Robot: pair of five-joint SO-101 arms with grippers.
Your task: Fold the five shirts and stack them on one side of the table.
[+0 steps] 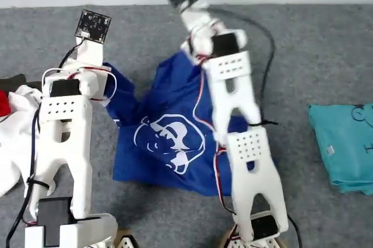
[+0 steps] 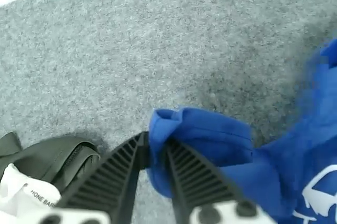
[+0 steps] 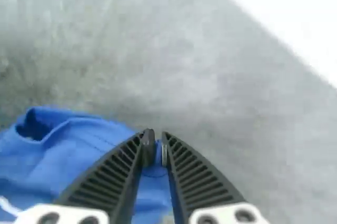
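Far left edge of tabletop [image 1: 145, 213], grey felt-like surface: white shirt [image 1: 17, 137] lying crumpled, partly under the left arm [image 1: 64, 126]. A bit of red cloth [image 1: 4, 103] touches its far side. A dark olive garment [image 2: 47, 155] lies bunched just beyond that, next to the white fabric.

Left arm: reaches away from its base along the left side of the tabletop. Left jaws clenched on a hemmed fold at the left edge of the blue shirt [image 1: 169, 137]. In the left wrist view the fabric is pinched right at the tips, with the fold bulging out to one side of them.

Centre: blue shirt spread loosely between the two arms, wrinkled, white print facing up. Its near hem rests on the tabletop. Its far portion is gathered up toward the right arm's wrist.

Right arm [image 1: 233, 85]: extends over the blue shirt, covering part of it. Right jaws clenched on a thin edge of blue fabric at the shirt's far side, the ribbed faces nearly meeting around it.

Right edge: teal shirt [image 1: 344, 143] folded flat, well apart from the blue shirt and cut off by the frame.
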